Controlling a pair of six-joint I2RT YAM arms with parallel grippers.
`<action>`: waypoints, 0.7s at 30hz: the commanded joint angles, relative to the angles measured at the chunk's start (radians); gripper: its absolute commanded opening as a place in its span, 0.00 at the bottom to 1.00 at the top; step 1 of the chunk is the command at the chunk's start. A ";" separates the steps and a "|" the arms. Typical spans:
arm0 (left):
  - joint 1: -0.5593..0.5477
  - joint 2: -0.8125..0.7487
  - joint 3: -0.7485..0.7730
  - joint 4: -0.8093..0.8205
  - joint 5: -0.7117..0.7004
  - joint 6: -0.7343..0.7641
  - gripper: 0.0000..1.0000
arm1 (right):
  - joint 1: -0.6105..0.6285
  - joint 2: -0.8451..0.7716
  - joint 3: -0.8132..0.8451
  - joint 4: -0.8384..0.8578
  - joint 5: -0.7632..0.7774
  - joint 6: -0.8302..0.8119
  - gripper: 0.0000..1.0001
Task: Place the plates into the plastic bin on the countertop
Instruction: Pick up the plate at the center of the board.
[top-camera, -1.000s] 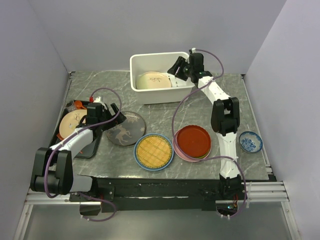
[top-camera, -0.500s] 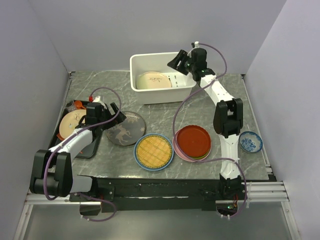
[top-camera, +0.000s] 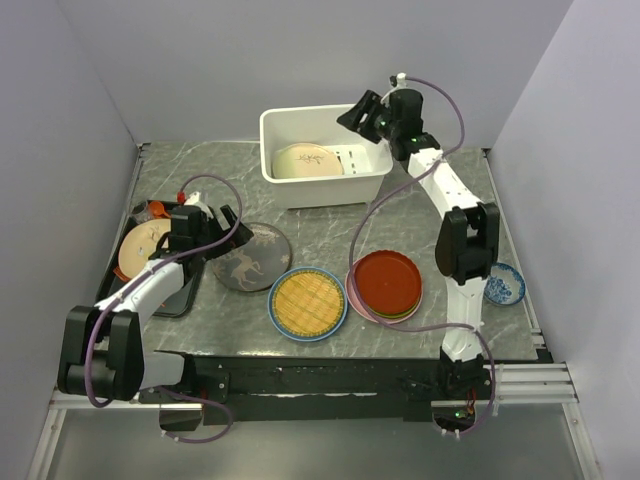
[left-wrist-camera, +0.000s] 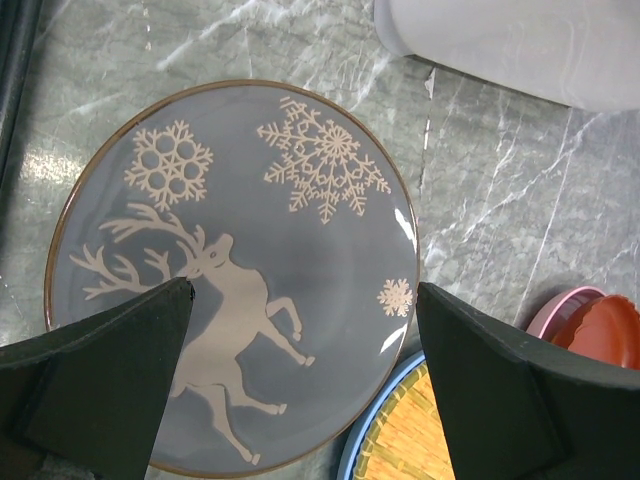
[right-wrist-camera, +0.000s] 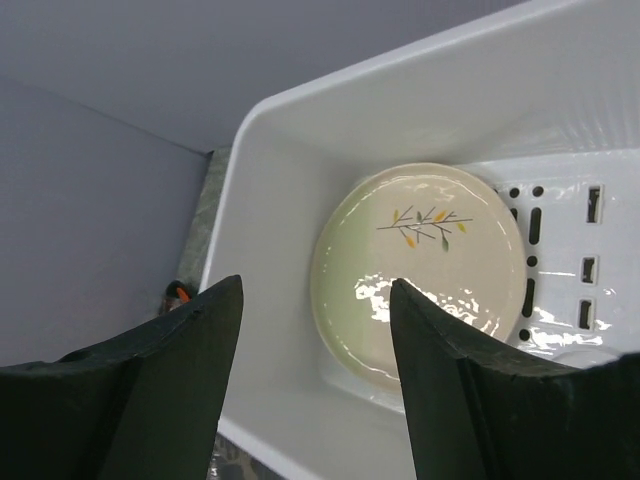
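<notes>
Right gripper (top-camera: 361, 112) hung above the far right corner of the plastic bin (top-camera: 318, 190). Jaws stood apart with nothing between them. In its wrist view the fingers (right-wrist-camera: 170, 380) framed the bin's interior (right-wrist-camera: 290, 140) from above.

Cream plate with leaf sprig (top-camera: 308, 160) lay in the bin, on the left part of the floor and against the far wall. Wrist view showed it (right-wrist-camera: 420, 265) tilted a little, one edge up on the wall, with dark slots in the floor to its right.

Left gripper (top-camera: 222, 224) hovered over the grey plate (top-camera: 250, 258), jaws spread wide and holding nothing. Its wrist view showed both fingers (left-wrist-camera: 110, 370) either side of the plate (left-wrist-camera: 250, 230), apart from it. White reindeer and snowflakes on the grey face. Plate lay flat on the countertop (top-camera: 320, 225), just right of the black tray (top-camera: 180, 300).

The peach plate (top-camera: 145, 245) sat on the tray, beneath the left arm.

Near edge of the grey plate: the yellow woven disc (top-camera: 308, 302) resting in the blue plate (top-camera: 280, 328), the two rims close or touching; could not tell which.

Right of those, the red plate (top-camera: 386, 282) topped a stack, with a pink plate (top-camera: 358, 306) showing beneath. Small blue-and-white bowl (top-camera: 500, 283) sat further right, partly behind the right arm.
</notes>
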 joint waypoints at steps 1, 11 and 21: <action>-0.005 -0.042 -0.012 0.028 0.019 0.000 0.99 | 0.025 -0.134 -0.041 0.054 -0.014 -0.018 0.68; -0.005 -0.101 -0.018 -0.018 -0.024 -0.007 0.99 | 0.071 -0.274 -0.158 0.007 -0.001 -0.046 0.68; -0.007 -0.126 -0.022 -0.079 -0.074 -0.038 0.99 | 0.140 -0.427 -0.368 0.013 0.013 -0.078 0.68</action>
